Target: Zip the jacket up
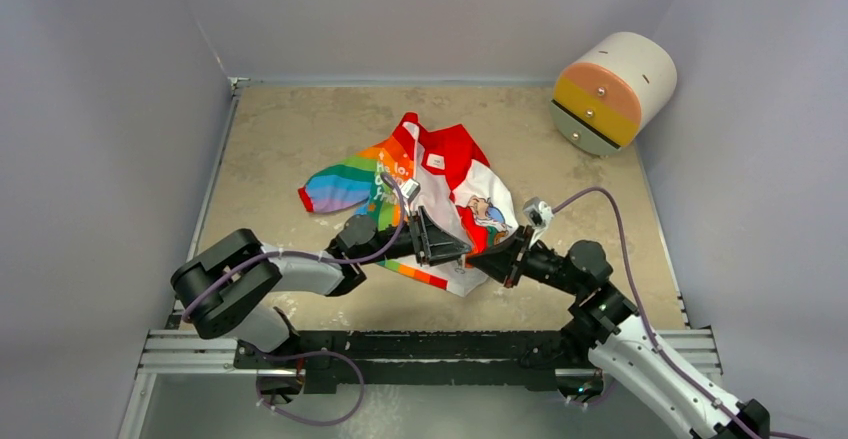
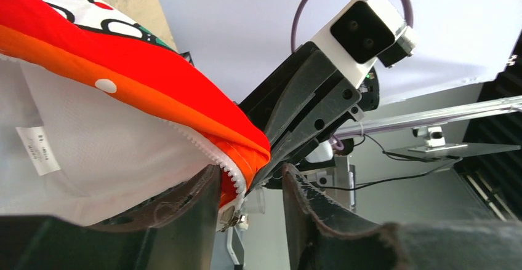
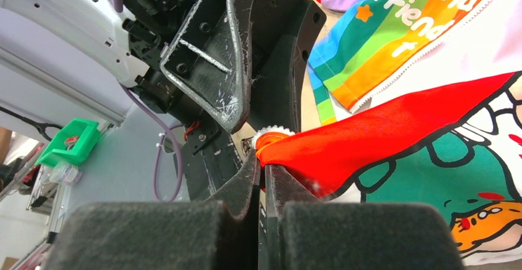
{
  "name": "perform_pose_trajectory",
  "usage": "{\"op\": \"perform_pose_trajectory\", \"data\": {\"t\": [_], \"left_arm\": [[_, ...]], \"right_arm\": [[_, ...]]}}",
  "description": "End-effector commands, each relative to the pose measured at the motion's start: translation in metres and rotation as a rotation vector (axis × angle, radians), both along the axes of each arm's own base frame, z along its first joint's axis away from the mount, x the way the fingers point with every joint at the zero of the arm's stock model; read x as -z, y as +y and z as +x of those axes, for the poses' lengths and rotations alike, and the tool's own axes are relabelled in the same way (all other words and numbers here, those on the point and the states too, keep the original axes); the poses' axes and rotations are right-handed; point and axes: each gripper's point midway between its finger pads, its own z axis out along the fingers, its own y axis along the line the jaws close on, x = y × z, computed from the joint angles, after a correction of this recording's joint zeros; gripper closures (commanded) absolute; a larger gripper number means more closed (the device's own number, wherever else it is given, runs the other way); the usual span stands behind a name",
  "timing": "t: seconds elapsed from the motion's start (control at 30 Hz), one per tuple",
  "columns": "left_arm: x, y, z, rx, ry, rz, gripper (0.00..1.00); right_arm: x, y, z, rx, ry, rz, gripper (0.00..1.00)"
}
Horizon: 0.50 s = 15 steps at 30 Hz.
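The jacket (image 1: pixel 440 174) lies crumpled mid-table, rainbow sleeve to the left, red hood at the back. My right gripper (image 1: pixel 488 256) is shut on its red-orange bottom corner (image 3: pixel 369 135), pinched right at the fingertips (image 3: pixel 265 159) and lifted off the table. My left gripper (image 1: pixel 462 249) faces it from the left, open. In the left wrist view the white zipper teeth and the metal slider (image 2: pixel 234 219) hang between its fingers (image 2: pixel 184 221), against the left one, with a gap to the other. The right gripper (image 2: pixel 271 162) shows just behind, clamping the corner.
A cream cylinder with an orange and yellow face (image 1: pixel 612 89) lies at the back right corner. Grey walls close in the table on three sides. A metal rail (image 1: pixel 430 344) runs along the near edge. A green part (image 3: pixel 71 144) sits off the table.
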Motion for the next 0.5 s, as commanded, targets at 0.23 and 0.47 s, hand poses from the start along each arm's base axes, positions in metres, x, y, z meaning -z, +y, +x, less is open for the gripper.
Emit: {"op": "perform_pose_trajectory", "data": {"t": [0.23, 0.47], "left_arm": [[-0.0336, -0.0040, -0.0016, 0.022, -0.080, -0.105, 0.77], [-0.0347, -0.0037, -0.0051, 0.037, -0.095, -0.106, 1.00]], "right_arm": [[-0.0073, -0.0030, -0.0101, -0.020, -0.006, 0.037, 1.00], [-0.0092, -0.0049, -0.0071, 0.009, 0.011, 0.053, 1.00]]}}
